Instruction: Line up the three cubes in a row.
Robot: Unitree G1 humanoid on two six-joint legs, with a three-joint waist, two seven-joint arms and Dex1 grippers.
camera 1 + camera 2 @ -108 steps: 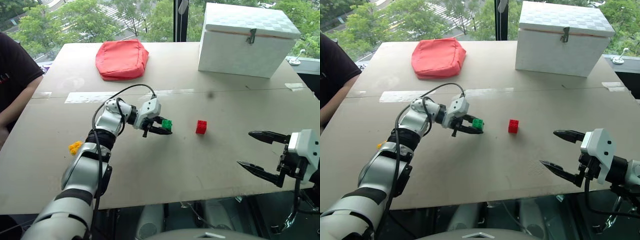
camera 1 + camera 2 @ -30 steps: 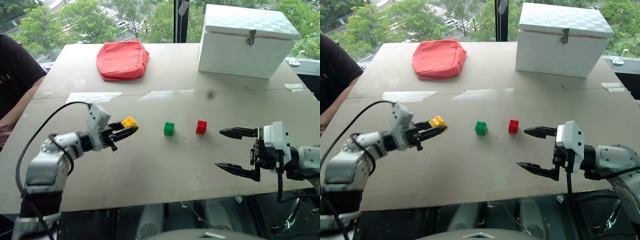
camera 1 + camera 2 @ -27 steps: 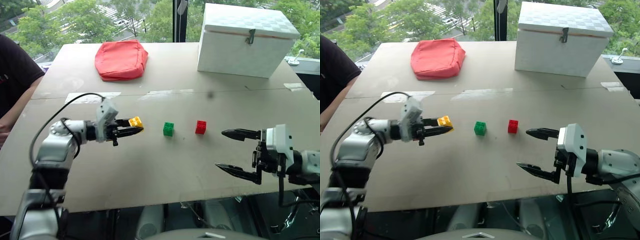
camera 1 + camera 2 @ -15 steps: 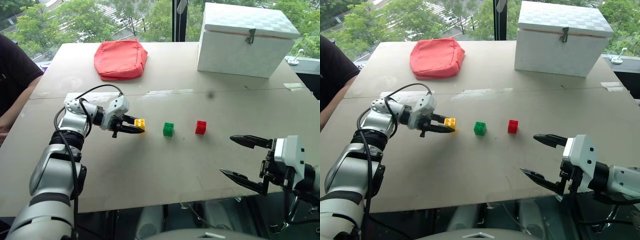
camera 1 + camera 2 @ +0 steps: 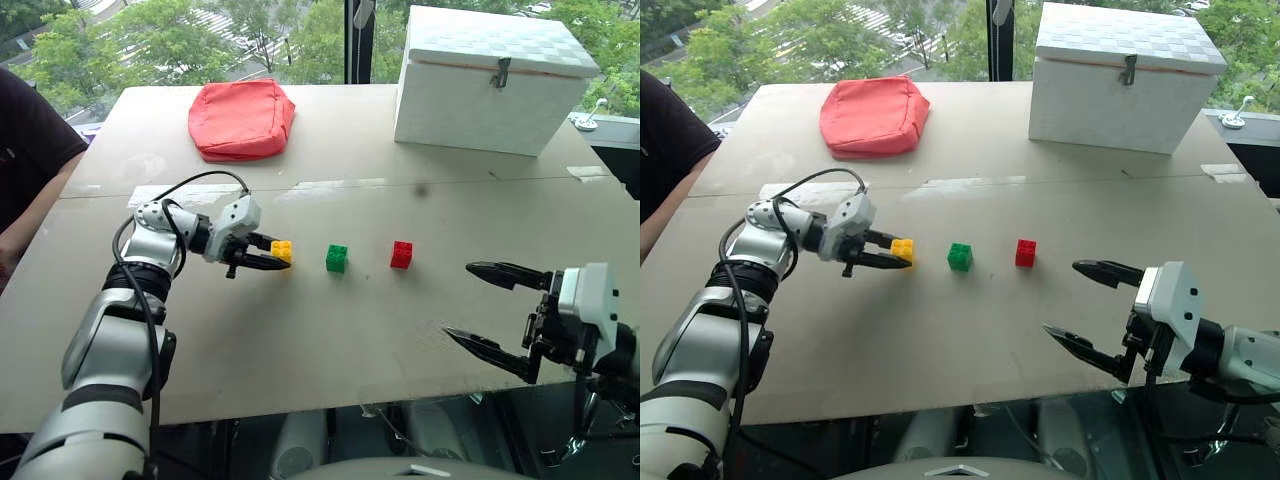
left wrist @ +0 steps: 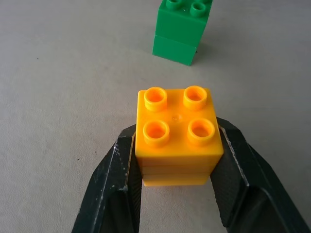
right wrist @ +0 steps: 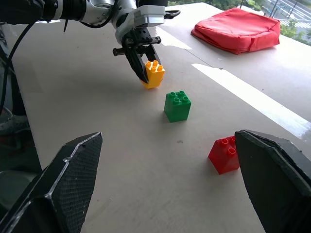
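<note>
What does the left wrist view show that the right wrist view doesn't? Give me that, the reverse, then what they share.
Left wrist view: the four top studs of the yellow cube close up, and the grip on its two opposite side faces.
Right wrist view: the red cube, the cushion, the left arm, and the right gripper, open.
Both: the left gripper shut on the yellow cube, the green cube beyond it, and the table.
</note>
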